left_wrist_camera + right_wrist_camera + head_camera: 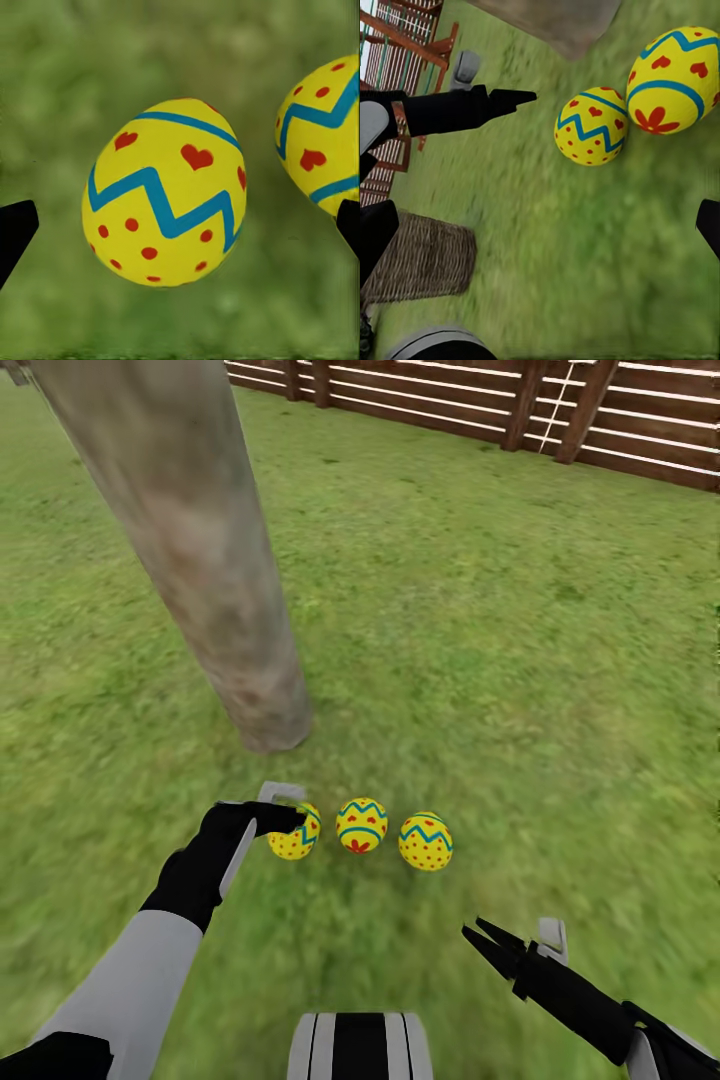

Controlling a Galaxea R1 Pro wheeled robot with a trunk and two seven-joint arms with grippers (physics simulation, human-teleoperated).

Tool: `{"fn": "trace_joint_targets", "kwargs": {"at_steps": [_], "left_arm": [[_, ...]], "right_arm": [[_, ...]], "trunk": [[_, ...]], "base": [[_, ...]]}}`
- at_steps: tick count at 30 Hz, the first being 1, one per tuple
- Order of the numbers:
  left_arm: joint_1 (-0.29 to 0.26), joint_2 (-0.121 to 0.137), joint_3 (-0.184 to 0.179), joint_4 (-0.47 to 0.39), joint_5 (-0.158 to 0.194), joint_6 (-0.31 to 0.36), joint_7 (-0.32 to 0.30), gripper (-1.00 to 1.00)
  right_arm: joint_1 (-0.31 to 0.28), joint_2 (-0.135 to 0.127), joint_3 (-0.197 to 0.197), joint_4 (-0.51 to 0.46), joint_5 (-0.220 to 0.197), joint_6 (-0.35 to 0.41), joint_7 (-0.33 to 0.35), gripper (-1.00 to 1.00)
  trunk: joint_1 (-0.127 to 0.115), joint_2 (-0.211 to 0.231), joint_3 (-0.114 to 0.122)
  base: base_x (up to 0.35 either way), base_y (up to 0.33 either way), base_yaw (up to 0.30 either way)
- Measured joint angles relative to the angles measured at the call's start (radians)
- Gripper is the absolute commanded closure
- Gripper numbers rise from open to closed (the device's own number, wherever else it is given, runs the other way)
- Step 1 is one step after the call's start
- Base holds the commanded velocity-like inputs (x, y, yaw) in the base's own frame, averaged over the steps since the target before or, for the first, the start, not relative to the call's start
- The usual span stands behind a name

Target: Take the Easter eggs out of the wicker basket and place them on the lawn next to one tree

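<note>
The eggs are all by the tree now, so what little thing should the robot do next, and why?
Probably lift the left gripper up and away. Its fingers stand apart on either side of the leftmost egg, not pinching it, and all three eggs lie in a row on the lawn just in front of the tree. The wicker basket shows no egg.

The three Easter eggs (362, 826) look smooth and hard, painted a flat, faintly satin yellow with crisp blue zigzags and red marks. The tree (190, 550) trunk is rough bark, mottled grey-beige and dull. The lawn (520, 660) is soft, matt, blotchy green grass. The fence (500, 405) behind is brown slatted wood with no shine. The wicker basket (424, 259) is coarse grey-brown close weave. The left hand (285, 818) looks like matt black plastic, on a smooth grey-white arm shell.
</note>
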Motion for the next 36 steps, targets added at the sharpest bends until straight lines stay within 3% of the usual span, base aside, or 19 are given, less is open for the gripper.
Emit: {"fn": "trace_joint_targets", "kwargs": {"at_steps": [17,36], "left_arm": [[0.000,0.000,0.001,-0.002,-0.001,-0.001,-0.001,-1.00],[0.000,0.000,0.001,0.000,-0.001,0.000,0.001,-1.00]], "right_arm": [[0.000,0.000,0.001,0.001,0.001,0.000,0.000,-1.00],[-0.001,0.000,0.001,0.001,0.000,0.000,0.000,-1.00]], "trunk": [[-0.008,0.004,0.066],[-0.017,0.008,0.139]], "base": [[-0.331,0.000,0.000],[-0.029,0.000,0.000]]}}
